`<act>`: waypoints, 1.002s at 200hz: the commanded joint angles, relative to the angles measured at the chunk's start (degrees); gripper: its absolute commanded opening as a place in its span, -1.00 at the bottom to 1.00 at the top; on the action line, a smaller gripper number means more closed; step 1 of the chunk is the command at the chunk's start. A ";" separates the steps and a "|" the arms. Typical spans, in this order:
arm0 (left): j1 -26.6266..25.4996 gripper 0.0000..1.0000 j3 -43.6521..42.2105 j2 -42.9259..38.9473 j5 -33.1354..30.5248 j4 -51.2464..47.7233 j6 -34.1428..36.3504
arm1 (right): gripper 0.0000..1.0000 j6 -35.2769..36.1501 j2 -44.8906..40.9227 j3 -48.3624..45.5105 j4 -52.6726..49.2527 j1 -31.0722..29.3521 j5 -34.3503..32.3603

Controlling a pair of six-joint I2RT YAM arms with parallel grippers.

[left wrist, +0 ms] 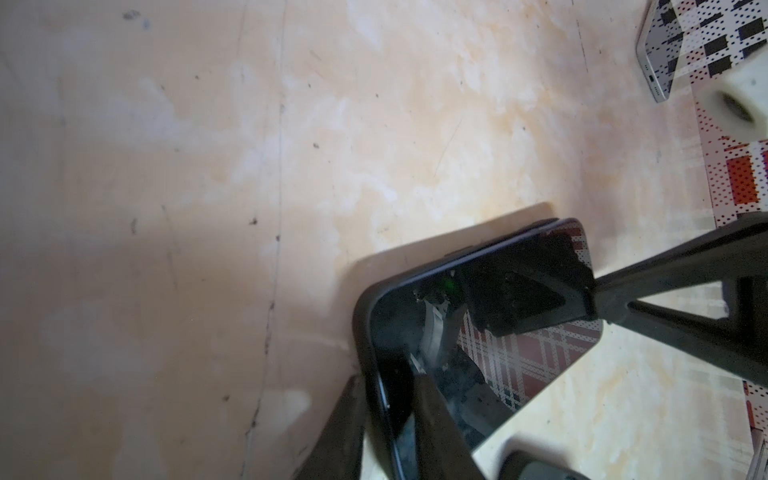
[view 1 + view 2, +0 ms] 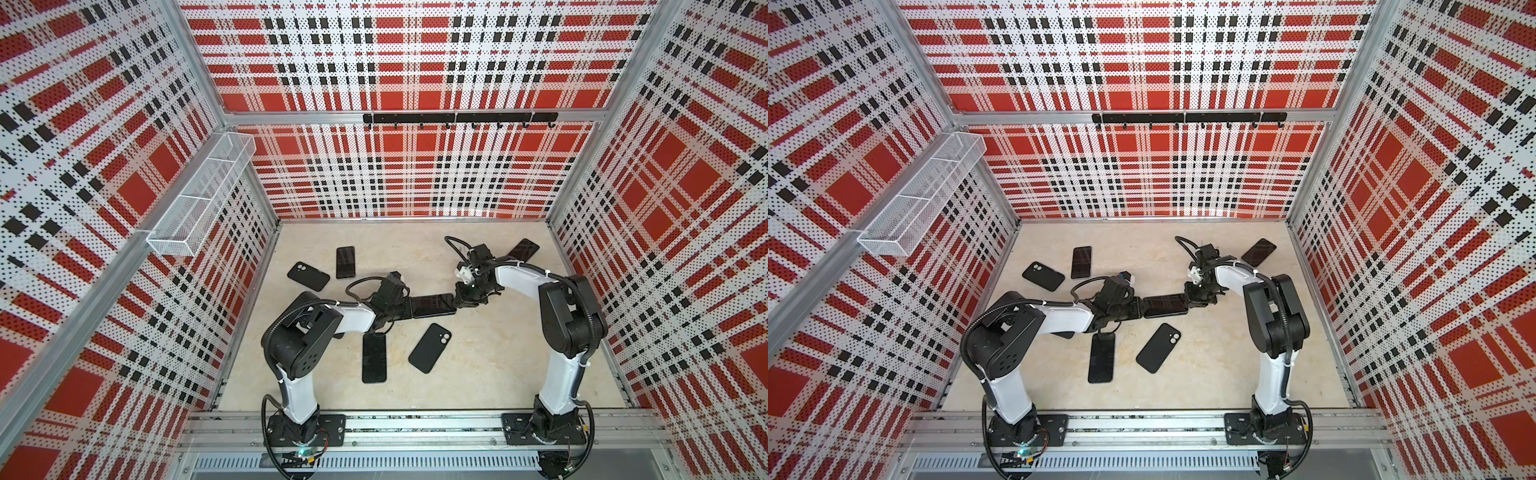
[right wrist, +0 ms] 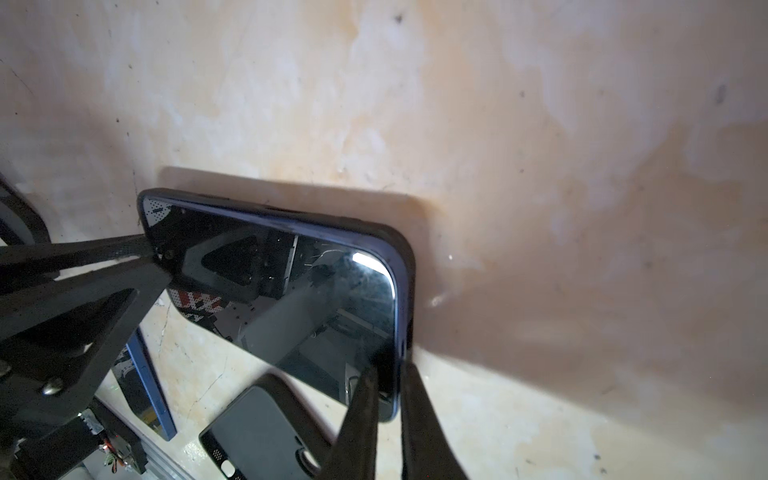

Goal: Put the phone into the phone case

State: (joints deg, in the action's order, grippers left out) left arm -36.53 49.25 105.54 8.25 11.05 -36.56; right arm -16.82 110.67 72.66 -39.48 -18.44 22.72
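Phone (image 2: pixel 434 306) between the claws at both short ends, screen up, near centre frame in both top views. On its frame-left end, left claw (image 2: pixel 405 310) part open: one finger (image 1: pixel 440 419) over the glass, the other beneath the case (image 1: pixel 363 316). On the opposite end, right claw (image 2: pixel 459 301) narrowed to a slim gap, fingers (image 3: pixel 361 415) straddling the rim, gripping phone and case together. Black case wrapped round the phone's edges in both wrist views; fully seated at every corner or not, cannot tell. Resting on the table (image 2: pixel 478 395) or raised just off it, cannot tell either. Just below in frame, spare case (image 2: pixel 430 348) lying back up, camera holes showing; beside it to the left, bare phone (image 2: pixel 374 357), its top end under the left arm. Toward upper left, third case (image 2: pixel 308 276) next to upper phone (image 2: pixel 345 262). At upper right of the table, behind the right arm, far phone (image 2: pixel 524 249). Mesh basket (image 2: pixel 199 195) on the left wall; hook rail (image 2: pixel 457 118) across the back wall.
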 commanded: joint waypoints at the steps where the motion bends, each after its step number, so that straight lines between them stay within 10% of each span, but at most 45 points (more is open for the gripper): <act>1: -1.08 -0.49 -0.80 1.87 1.68 -5.25 0.44 | -0.73 0.21 4.47 -4.07 -2.97 -3.95 -0.23; 200: -1.26 -0.52 0.48 2.26 2.21 -5.95 0.90 | -0.87 -4.27 20.85 -13.25 2.64 -13.17 -4.28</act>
State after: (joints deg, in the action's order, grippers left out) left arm -36.51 49.78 105.54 7.90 9.78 -36.56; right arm -21.69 110.72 70.19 -36.69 -22.57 15.31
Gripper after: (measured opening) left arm 0.239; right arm 0.085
